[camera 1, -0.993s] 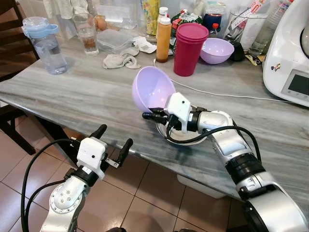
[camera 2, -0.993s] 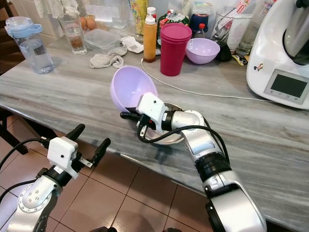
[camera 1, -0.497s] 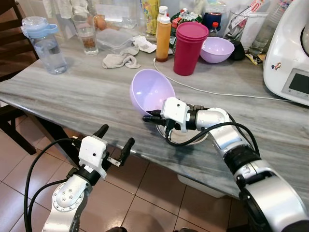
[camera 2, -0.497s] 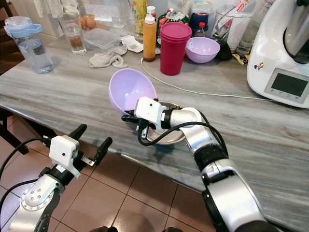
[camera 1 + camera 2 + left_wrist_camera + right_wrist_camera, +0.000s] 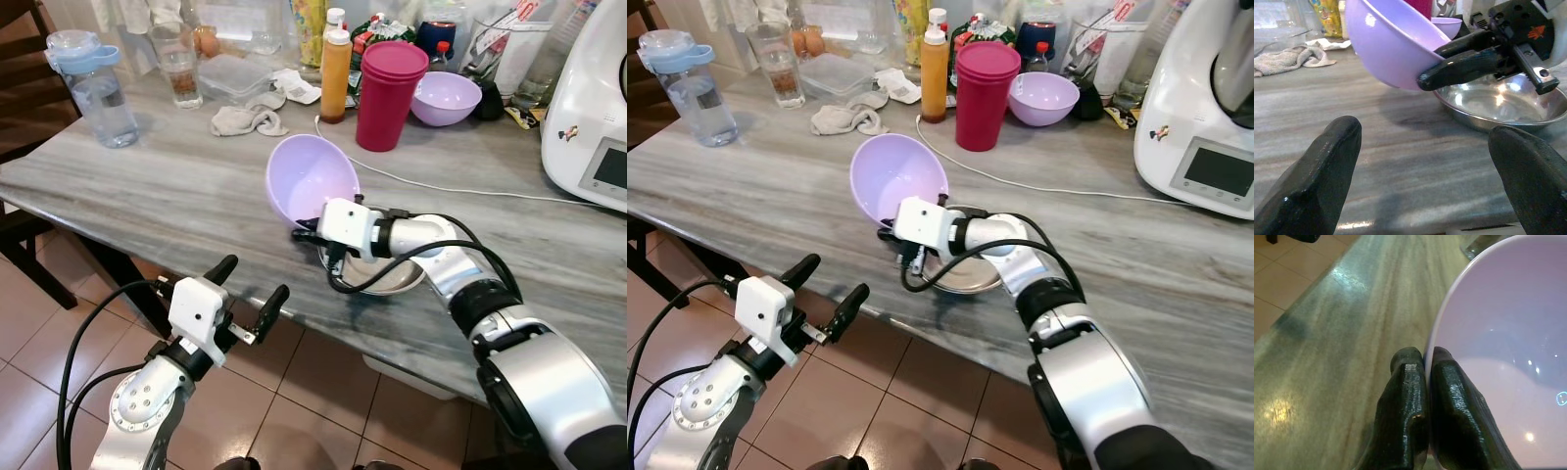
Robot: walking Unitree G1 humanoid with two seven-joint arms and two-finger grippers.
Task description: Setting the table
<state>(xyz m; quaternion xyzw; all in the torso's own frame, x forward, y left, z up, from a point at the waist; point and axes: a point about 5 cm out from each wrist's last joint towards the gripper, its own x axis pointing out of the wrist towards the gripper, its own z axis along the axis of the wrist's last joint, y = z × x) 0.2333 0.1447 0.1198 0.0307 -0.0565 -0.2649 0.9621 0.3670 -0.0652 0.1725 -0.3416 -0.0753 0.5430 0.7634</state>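
Note:
A lilac plastic bowl (image 5: 311, 178) is held tilted on its side above the grey marble table (image 5: 167, 186), its opening facing me. My right gripper (image 5: 305, 233) is shut on the bowl's lower rim; in the right wrist view the two black fingers (image 5: 1408, 396) pinch that rim (image 5: 1436, 333). Right behind the gripper a shallow metal dish (image 5: 377, 277) rests near the table's front edge. My left gripper (image 5: 247, 287) stands open at the table's front edge, a little higher than the table top, its fingers (image 5: 1317, 171) spread wide and empty.
A second lilac bowl (image 5: 446, 96), a magenta tumbler (image 5: 389, 82), an orange bottle (image 5: 335, 63), a crumpled cloth (image 5: 247, 119), a glass (image 5: 179, 69) and a water bottle (image 5: 91, 86) stand along the back. A white appliance (image 5: 593, 108) sits at the right, its cable (image 5: 460, 188) crossing the table.
My right gripper has drawn the tilted bowl slightly toward the left and lower, close to the metal dish. The camera has shifted a little; the left arm has moved slightly, at the same height.

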